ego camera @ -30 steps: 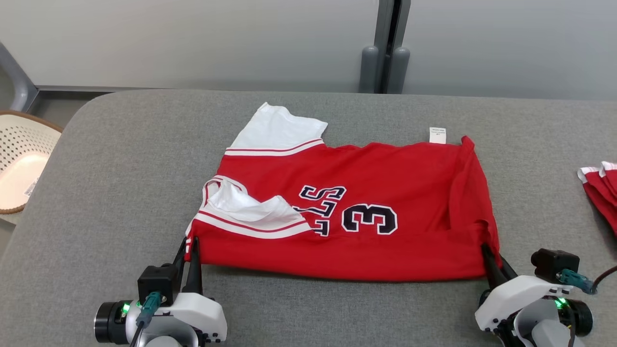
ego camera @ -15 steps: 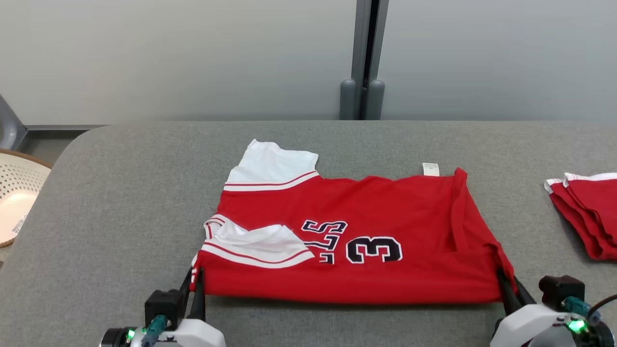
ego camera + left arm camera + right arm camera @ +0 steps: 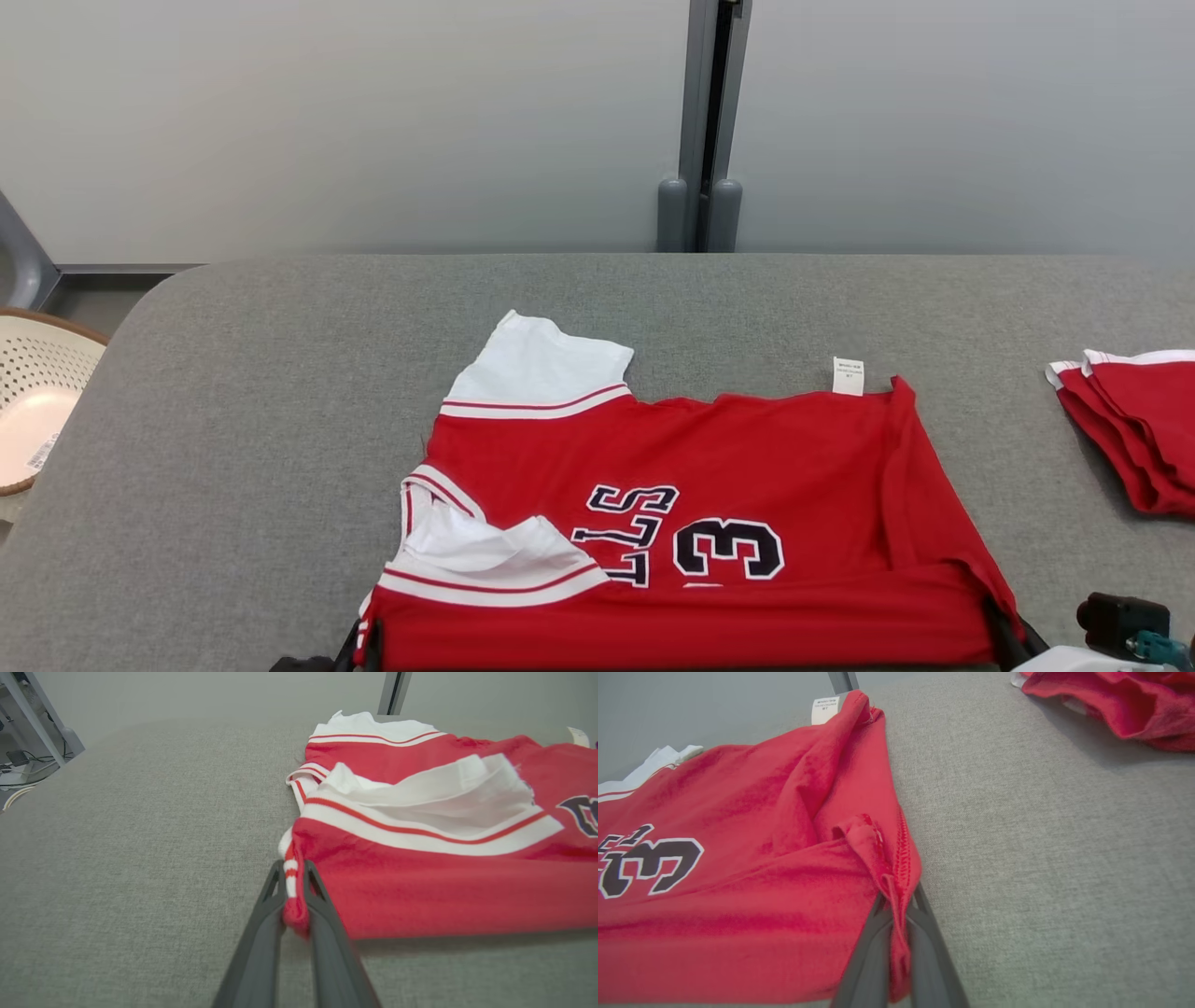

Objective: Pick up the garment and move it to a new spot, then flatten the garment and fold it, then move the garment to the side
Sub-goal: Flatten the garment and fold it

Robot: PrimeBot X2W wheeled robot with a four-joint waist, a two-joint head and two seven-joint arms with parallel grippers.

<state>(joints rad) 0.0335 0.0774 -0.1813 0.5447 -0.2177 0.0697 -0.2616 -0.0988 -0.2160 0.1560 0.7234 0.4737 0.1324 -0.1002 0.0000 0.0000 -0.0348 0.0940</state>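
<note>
Left tool clamped on near-left corner of garment, striped trim pinched between fingers. Right tool clamped on garment's near-right corner, red hem bunched in its grip. Garment lies on grey worktop, number 3 up. White sleeve at garment's far left, white tag on far edge. Red pile right of garment, apart. Basket well left of garment.
</note>
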